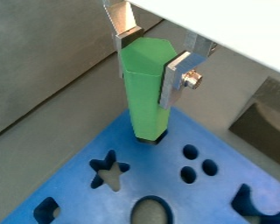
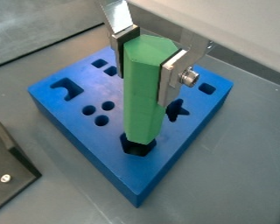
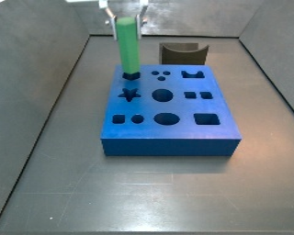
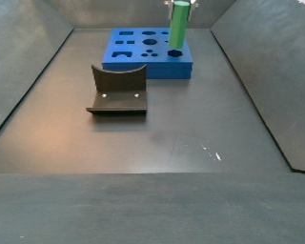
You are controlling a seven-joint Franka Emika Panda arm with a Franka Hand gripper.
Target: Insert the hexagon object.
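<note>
The hexagon object [image 1: 143, 92] is a long bright green rod, held upright. It shows in both wrist views [image 2: 143, 96] and both side views [image 3: 126, 46] [image 4: 178, 26]. My gripper [image 1: 152, 54] is shut on its upper end, with a silver finger [image 2: 174, 77] on either side. The rod's lower end is just above a dark hexagonal hole [image 2: 136, 145] near a corner of the blue board [image 2: 73, 109]. In a side view that corner is the board's far left [image 3: 130, 73]. My gripper [image 3: 125, 11] is at the picture's top edge there.
The blue board [image 3: 175, 133] has several other shaped holes, among them a star [image 3: 129, 95] and an oval [image 3: 168, 118]. A dark grey curved block [image 3: 182, 51] stands behind the board. The dark fixture [image 4: 117, 92] stands on the floor behind the board. Grey walls enclose the floor.
</note>
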